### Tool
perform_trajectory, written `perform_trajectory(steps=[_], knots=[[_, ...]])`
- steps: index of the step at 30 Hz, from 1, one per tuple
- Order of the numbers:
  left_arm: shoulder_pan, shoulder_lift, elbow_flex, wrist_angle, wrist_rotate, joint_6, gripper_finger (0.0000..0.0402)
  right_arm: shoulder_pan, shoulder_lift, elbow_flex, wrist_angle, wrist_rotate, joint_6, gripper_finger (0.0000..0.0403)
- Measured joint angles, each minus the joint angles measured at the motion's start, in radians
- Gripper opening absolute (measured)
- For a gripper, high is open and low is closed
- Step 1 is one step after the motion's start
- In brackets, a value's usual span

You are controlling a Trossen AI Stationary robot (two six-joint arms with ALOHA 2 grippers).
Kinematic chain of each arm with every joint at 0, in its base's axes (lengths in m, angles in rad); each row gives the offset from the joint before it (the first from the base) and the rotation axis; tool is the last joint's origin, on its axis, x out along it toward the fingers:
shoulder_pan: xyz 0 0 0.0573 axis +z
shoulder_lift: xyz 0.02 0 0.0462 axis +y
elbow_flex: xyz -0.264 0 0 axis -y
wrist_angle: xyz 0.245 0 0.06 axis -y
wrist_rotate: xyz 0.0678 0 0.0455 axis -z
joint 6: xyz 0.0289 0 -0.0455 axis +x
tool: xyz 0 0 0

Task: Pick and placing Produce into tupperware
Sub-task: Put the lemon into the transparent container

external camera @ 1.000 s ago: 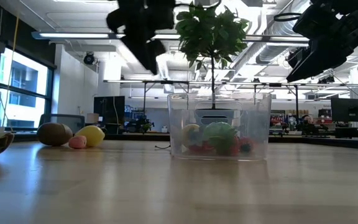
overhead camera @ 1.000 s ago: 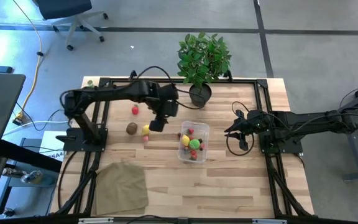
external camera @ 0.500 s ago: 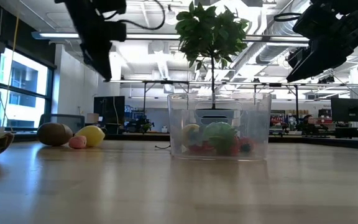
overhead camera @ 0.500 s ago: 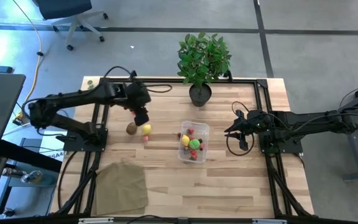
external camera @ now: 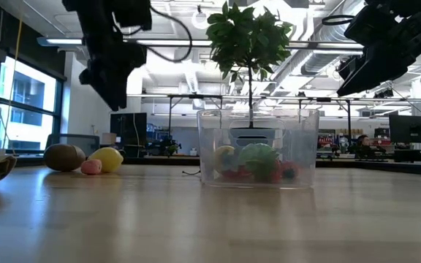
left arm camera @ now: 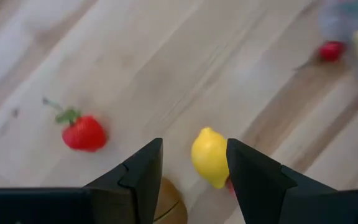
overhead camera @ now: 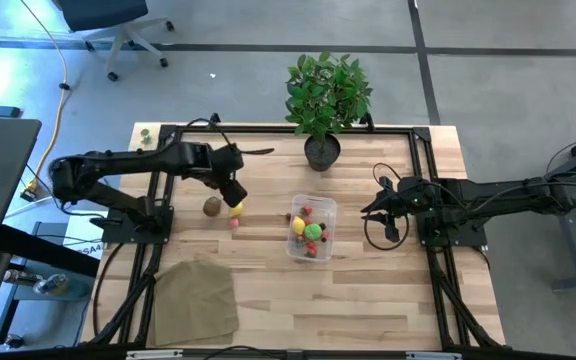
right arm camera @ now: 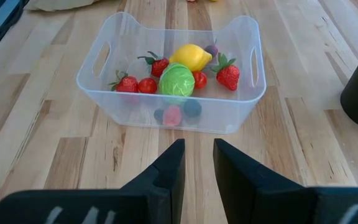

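Wooden table (overhead camera: 368,290), left gripper (left arm camera: 192,163) open, empty, above lemon (left arm camera: 209,157)

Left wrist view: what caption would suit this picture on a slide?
The open left gripper hovers over a yellow lemon, with a strawberry lying apart on the wooden table.

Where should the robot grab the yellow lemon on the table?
Probably across the lemon's narrow middle, coming straight down from above. It lies on its side, long and oval, so its waist fits between the fingers. The open left gripper already hangs over it. The brown fruit sits close, so one finger must slip between them.
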Motion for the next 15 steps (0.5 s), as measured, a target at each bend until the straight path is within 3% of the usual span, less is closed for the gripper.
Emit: perform_trajectory(steps=[9,15], knots=[[0.000,0.136,0.000,0.005,0.090,-0.139,0.0168,0.000,0.000,0.000,0.000,0.000,0.000,0.0073],[0.000,0.194,0.000,0.005,0.141,-0.139,0.0168,0.000,0.000,0.000,0.000,0.000,0.000,0.0073]])
